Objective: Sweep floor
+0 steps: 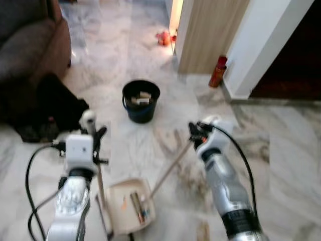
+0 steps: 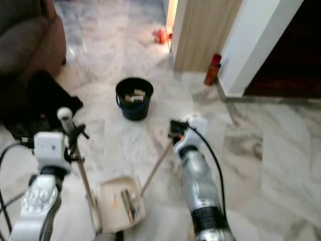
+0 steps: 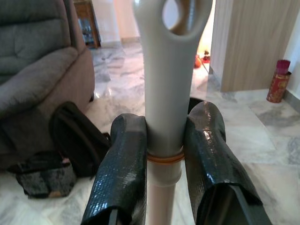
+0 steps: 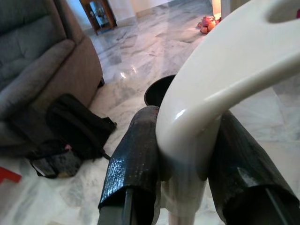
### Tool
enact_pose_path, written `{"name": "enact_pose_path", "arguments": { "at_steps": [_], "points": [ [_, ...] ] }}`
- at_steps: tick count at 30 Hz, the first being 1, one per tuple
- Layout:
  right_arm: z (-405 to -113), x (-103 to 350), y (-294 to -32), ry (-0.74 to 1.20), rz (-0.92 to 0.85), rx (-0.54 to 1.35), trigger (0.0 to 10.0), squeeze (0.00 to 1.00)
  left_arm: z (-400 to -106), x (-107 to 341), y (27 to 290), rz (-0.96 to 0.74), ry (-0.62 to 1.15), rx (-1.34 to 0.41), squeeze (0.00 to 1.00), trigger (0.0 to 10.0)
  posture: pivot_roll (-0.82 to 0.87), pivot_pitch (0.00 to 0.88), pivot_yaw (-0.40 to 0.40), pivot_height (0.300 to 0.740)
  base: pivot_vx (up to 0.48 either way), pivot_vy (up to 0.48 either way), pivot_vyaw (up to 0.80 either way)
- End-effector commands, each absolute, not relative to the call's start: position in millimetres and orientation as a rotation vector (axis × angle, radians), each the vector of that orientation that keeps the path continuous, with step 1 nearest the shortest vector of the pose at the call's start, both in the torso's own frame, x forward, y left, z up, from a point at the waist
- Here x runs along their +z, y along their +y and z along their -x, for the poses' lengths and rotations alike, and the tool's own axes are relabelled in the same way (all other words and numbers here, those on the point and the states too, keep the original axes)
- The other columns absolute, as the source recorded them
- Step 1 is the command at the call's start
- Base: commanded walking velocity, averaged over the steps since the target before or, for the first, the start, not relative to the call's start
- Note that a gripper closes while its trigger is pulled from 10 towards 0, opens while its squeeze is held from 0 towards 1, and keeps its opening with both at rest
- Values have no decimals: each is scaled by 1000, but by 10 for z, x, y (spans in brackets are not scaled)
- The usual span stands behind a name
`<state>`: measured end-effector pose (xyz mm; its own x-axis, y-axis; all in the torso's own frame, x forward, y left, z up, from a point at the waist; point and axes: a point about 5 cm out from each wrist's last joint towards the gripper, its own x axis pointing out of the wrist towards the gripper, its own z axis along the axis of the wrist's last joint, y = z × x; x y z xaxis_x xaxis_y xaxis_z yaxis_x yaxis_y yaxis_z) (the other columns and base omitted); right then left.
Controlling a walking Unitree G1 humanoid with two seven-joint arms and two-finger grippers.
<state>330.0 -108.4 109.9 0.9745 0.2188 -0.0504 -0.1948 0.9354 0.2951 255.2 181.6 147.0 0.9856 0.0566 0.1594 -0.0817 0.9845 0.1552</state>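
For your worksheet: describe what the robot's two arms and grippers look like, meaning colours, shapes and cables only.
Both arms are silver, rounded metal tubes with black bands at the joints. The left arm carries a boxy white wrist block, and a black cable loops beside it. The right arm has a black cable arching along it. Each gripper, left and right, has two long, glossy black fingers with textured surfaces.

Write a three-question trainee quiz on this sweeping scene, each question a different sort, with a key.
1. True or false: the left gripper is shut on the dustpan handle.
2. The black bucket stands: A) beside the sofa B) on the open floor ahead C) inside the dustpan.
3. Fill in: the right gripper holds the ___ handle.

Key: 1 false; 2 B; 3 dustpan.
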Motion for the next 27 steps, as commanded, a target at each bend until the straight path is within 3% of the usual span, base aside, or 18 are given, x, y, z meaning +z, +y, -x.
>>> {"name": "enact_pose_path", "arguments": {
  "at_steps": [1, 27],
  "points": [
    [-3313, 1205, -1171, 32, -337, 191, 10000, 0, -2562, 1534, 1751, -159, -185, 53, 0, 10000, 138, 136, -82, 740, 315, 0, 0],
    [-3315, 1212, -1175, 30, -347, 199, 10000, 0, -2584, 1518, 1755, -157, -173, 57, 0, 10000, 140, 136, -84, 740, 332, 0, 0]
  ]
}}
